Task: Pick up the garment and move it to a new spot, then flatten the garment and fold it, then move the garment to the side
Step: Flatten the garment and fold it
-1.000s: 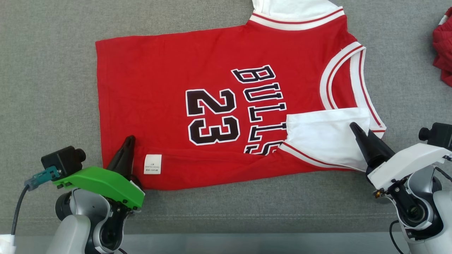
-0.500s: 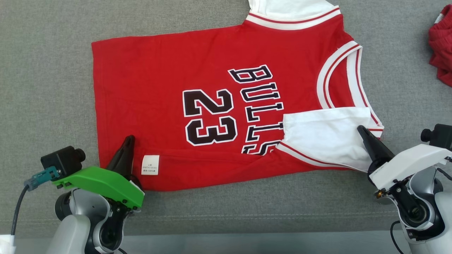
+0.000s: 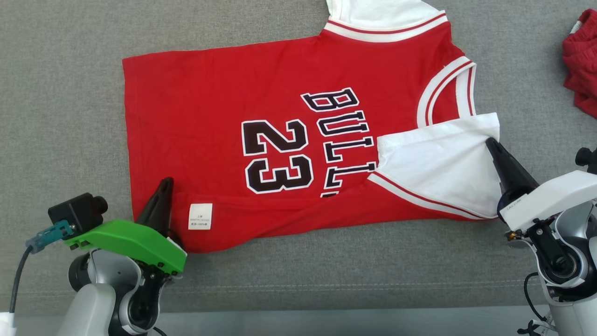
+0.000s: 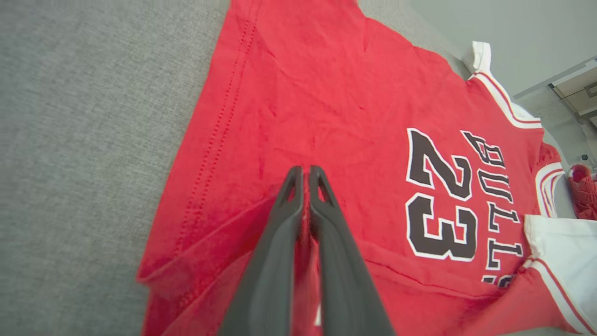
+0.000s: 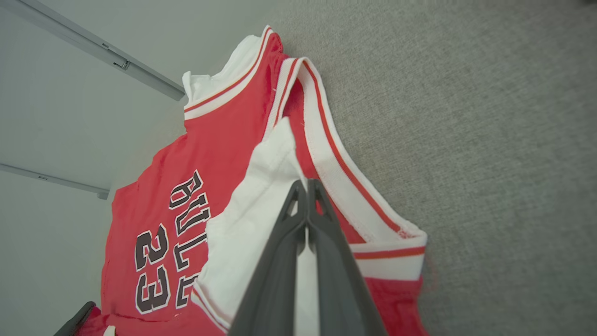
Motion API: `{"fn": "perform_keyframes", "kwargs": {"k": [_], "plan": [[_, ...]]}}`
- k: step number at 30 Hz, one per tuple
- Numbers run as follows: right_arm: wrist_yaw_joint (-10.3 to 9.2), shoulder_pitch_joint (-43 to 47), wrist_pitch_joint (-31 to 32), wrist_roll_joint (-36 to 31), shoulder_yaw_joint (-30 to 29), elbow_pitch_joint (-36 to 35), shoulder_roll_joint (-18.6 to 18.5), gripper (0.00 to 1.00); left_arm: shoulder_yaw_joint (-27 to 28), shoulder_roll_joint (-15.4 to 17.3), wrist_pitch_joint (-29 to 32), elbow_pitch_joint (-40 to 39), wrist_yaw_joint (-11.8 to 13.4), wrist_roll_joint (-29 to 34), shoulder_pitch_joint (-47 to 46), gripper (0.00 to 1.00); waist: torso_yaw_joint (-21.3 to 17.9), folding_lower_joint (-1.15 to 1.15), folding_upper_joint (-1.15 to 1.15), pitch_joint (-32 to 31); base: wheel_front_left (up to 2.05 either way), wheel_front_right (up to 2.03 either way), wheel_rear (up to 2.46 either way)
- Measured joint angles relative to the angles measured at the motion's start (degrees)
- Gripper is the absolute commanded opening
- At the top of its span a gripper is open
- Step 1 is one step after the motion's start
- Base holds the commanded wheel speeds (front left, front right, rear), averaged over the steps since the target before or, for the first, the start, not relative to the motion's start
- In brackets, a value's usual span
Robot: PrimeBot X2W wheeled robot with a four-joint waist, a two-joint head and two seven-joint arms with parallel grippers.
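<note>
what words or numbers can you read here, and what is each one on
"BULLS": black, white-edged letters on the red jersey, the last letter partly hidden by a fold.
"23": same style, beside that word on the jersey.
White care label near the hem: print too small to read.

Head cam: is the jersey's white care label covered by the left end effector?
No. The white care label lies uncovered on the red jersey, beside the left end effector.
</note>
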Motion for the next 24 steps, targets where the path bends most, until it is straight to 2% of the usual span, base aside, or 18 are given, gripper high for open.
{"fn": "perform_keyframes", "kwargs": {"k": [24], "plan": [[0.16,-2.66,0.68,-0.59,1.33,0.04,-0.71,0.0,4.03,-0.18,-0.48,0.59,0.0,0.44,1.41,0.0,0.33,0.0,0.0,-0.9,0.0,0.0,0.0]]}}
